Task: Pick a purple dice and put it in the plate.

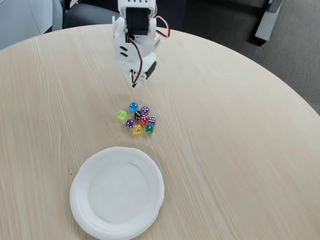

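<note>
Gripper (134, 83) above dice cluster, jaw state unclear; purple dice (129, 124) w/ others, plate (85, 175) nearby

Looks like an office or meeting room to me. I'm working on a big round table (240, 150) with pale wood-grain laminate, the kind used for meetings. Beyond its edge I see dark grey carpet (295, 60), short pile, commercial type. Top right there's a grey metal furniture foot (266, 22), top left part of a dark chair (87, 12). No home or kitchen items apart from the plate.
</note>
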